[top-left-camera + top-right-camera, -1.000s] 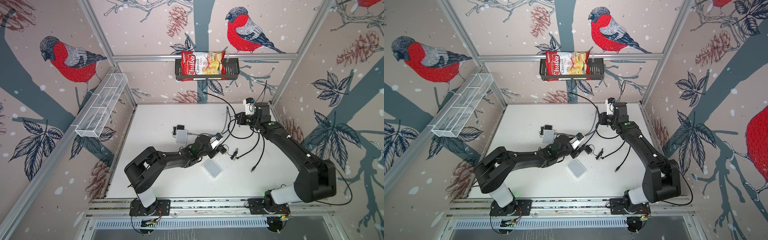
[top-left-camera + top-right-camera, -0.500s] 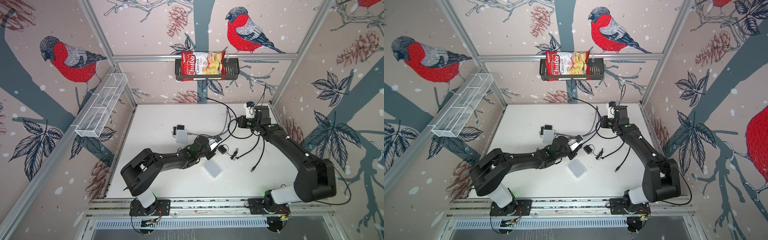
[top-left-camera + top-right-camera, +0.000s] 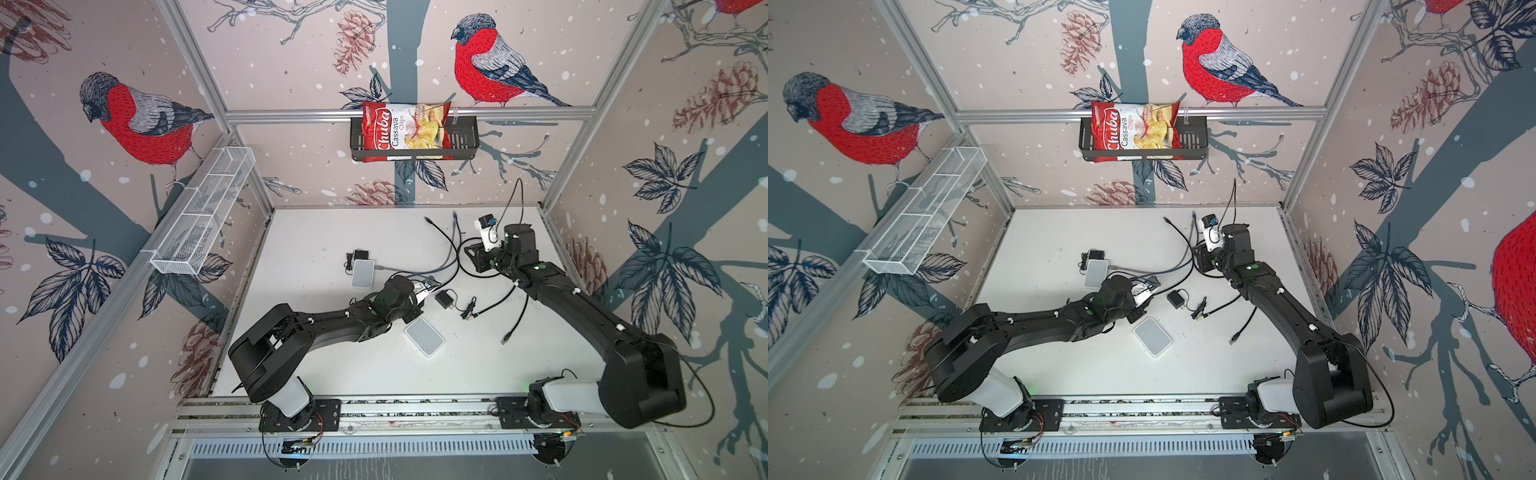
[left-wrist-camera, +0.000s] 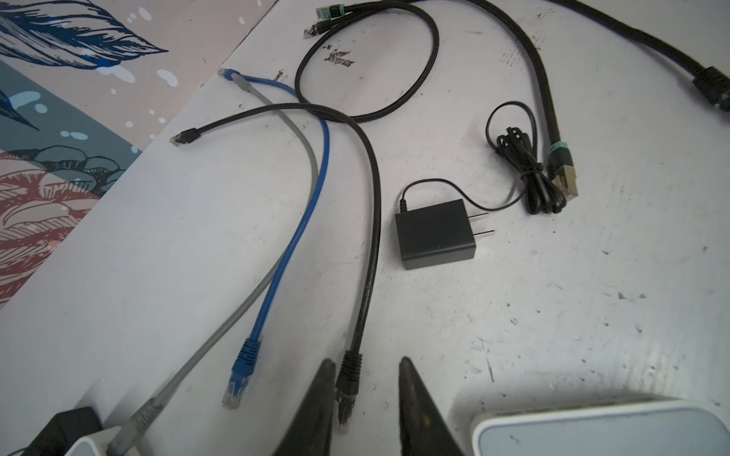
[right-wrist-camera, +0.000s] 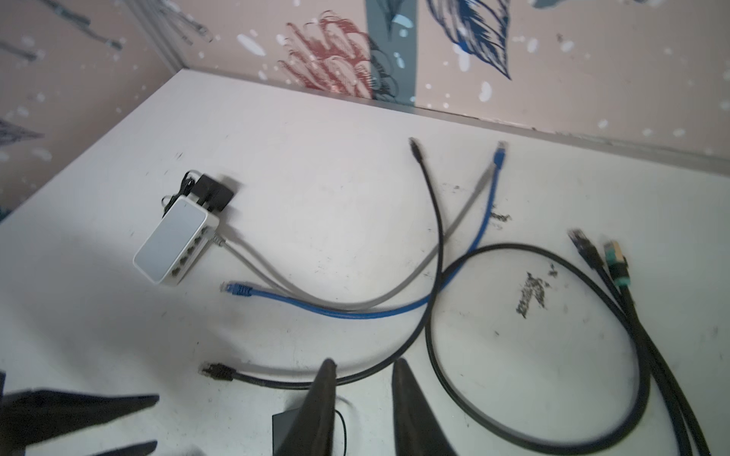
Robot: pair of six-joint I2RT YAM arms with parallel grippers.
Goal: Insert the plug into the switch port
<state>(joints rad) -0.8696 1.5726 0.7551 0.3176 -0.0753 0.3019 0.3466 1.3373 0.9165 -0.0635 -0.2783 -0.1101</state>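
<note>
The black cable's plug (image 4: 347,379) lies on the white table beyond the fingertips of my left gripper (image 4: 365,362). It touches neither finger, and the jaws are open. A white switch (image 4: 604,430) sits just beside this gripper. A second white switch (image 5: 175,241) shows its row of ports, with a grey cable (image 5: 253,260) plugged in. My right gripper (image 5: 363,365) hangs open above the table with nothing between its fingers. The black cable (image 5: 395,363) runs past its tips. Both switches (image 3: 363,273) (image 3: 424,337) show in both top views.
A black power adapter (image 4: 434,233) with a bundled cord lies ahead of the left gripper. A loose blue cable (image 4: 245,367) and black cables with teal and gold plugs (image 4: 561,169) are spread over the table. A chips bag (image 3: 405,131) sits in a wall basket.
The right gripper has gone from shut to open, and the black cable that arched up to it now lies flat. The left gripper narrowed by about half and shifted near the black plug.
</note>
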